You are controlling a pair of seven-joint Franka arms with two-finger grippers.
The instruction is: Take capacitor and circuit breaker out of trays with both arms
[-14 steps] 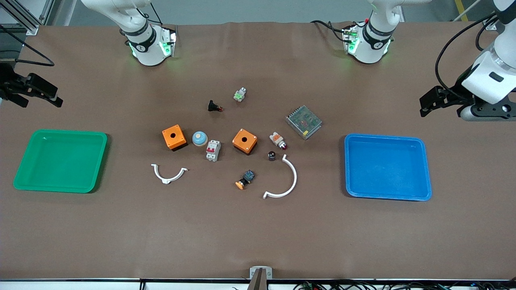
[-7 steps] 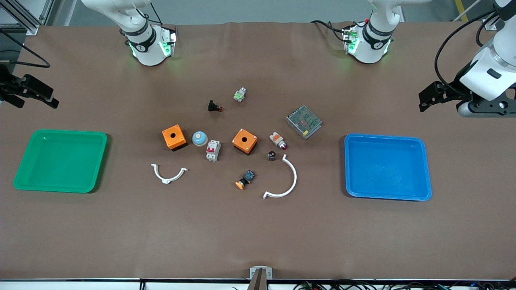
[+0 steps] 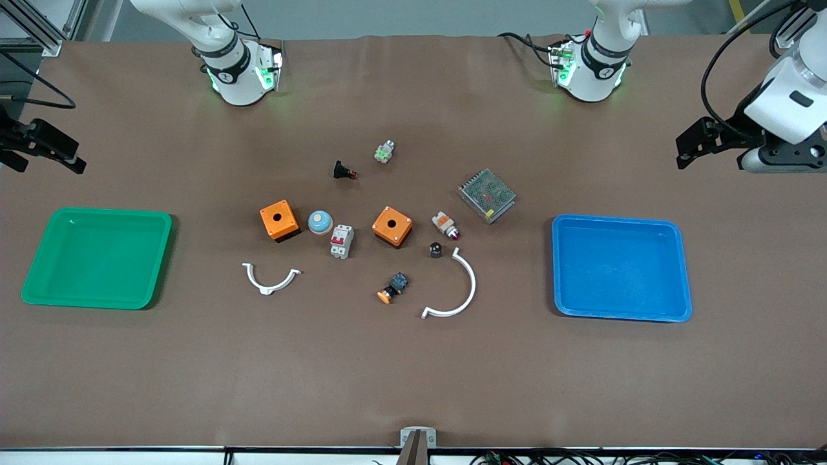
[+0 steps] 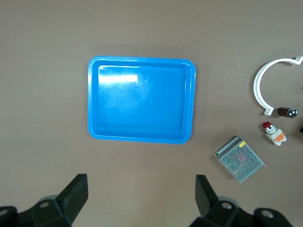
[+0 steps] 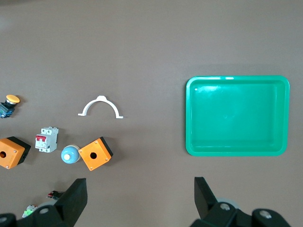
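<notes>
The capacitor (image 3: 436,249), a tiny black cylinder with a silvery top, stands on the table beside one end of a large white arc; it also shows in the left wrist view (image 4: 287,112). The breaker (image 3: 342,241), a grey-white block with red levers, lies between the two orange boxes; it also shows in the right wrist view (image 5: 46,140). My left gripper (image 3: 681,154) is open and empty, up over the left arm's end of the table (image 4: 140,189). My right gripper (image 3: 76,158) is open and empty, up over the right arm's end (image 5: 139,189).
A green tray (image 3: 39,271) lies at the right arm's end, a blue tray (image 3: 557,271) at the left arm's end. Between them lie two orange boxes (image 3: 279,219) (image 3: 392,226), a mesh power supply (image 3: 486,195), two white arcs (image 3: 270,279) (image 3: 462,290) and several small buttons.
The right gripper has drifted slightly outward toward its own end of the table, the left one slightly toward the back. Nothing on the table has moved.
</notes>
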